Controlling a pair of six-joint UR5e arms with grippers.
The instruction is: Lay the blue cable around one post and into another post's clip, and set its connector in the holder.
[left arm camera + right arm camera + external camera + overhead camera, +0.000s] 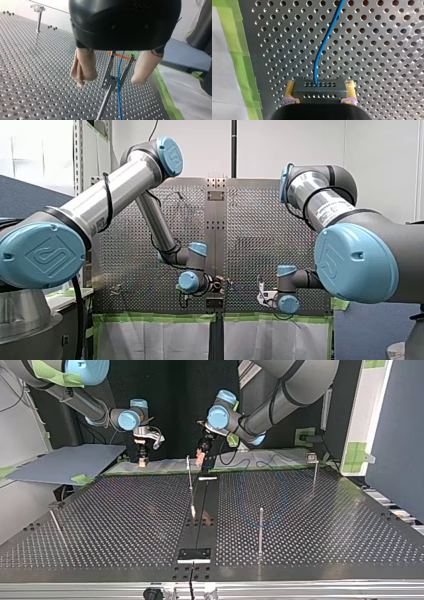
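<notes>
Table: perforated grey metal, with green tape along its edge.
Blue cable: thin and smooth, curving over the holes into a black rectangular connector.
Connector: clamped between the yellow pads of my right gripper.
Post clip: forked metal, the cable passing between its prongs.
My left gripper: beige-padded fingers apart, flanking the clip.
</notes>
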